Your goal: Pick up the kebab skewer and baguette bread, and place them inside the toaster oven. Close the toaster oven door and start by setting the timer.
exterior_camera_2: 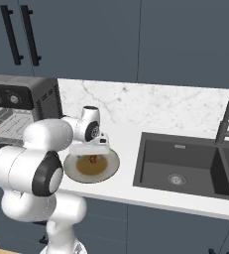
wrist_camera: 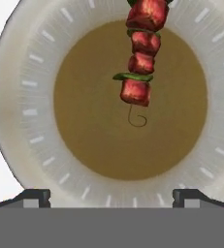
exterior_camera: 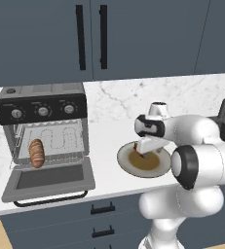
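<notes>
The kebab skewer, red chunks with green bits, lies on a white plate with a brown centre. My gripper hangs open just above the plate, its fingertips wide apart and the skewer ahead of them, untouched. From the base, the gripper sits over the plate, with the skewer just below the hand. The baguette bread rests on the wire rack inside the toaster oven. The toaster oven door is folded down flat, handle toward the counter edge.
A dark sink with a black faucet lies to the right of the plate. Dark upper cabinets hang above the marble counter. My own white arm crosses low in front of the counter edge.
</notes>
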Motion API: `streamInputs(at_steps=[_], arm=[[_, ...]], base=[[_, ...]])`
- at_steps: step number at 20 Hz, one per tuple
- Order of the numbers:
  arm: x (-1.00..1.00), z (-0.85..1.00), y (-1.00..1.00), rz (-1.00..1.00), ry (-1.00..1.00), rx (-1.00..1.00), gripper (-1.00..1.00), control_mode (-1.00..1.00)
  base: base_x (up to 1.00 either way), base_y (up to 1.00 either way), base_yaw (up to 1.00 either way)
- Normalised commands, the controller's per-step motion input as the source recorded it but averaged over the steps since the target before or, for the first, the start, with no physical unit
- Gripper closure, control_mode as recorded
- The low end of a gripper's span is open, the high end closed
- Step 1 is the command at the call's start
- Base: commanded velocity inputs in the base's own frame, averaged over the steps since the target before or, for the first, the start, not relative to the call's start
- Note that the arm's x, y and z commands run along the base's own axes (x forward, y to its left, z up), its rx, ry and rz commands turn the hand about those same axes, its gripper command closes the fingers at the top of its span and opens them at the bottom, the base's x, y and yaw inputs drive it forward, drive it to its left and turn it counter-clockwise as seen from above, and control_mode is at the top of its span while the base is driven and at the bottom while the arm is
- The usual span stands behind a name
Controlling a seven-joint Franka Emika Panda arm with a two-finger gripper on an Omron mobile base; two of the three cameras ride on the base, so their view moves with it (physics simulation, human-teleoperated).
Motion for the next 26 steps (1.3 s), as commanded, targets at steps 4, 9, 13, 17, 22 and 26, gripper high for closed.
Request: streamInputs(at_steps=[4,9,13,17,22,26], arm=[[0.46,-0.33,0.00,0.07,0.00,0.00,-1.00,-1.00],[0.44,-0.15,0.04,0.05,0.00,0.00,-1.00,-1.00],[0.31,-0.23,0.03,0.05,0.00,0.00,-1.00,-1.00],[0.25,-0.41,0.00,0.03,0.00,0.00,-1.00,-1.00],[0.27,-0.30,0.00,0.03,0.00,0.00,-1.00,-1.00],[0.08,-0.17,0.02,0.02,-0.02,0.00,1.00,-1.00]], base=[[0.00,0.00,0.00],[0.00,0.00,0.00],[0.00,0.00,0.00],[0.00,0.00,0.00],[0.00,0.00,0.00],[0.00,0.00,0.00]])
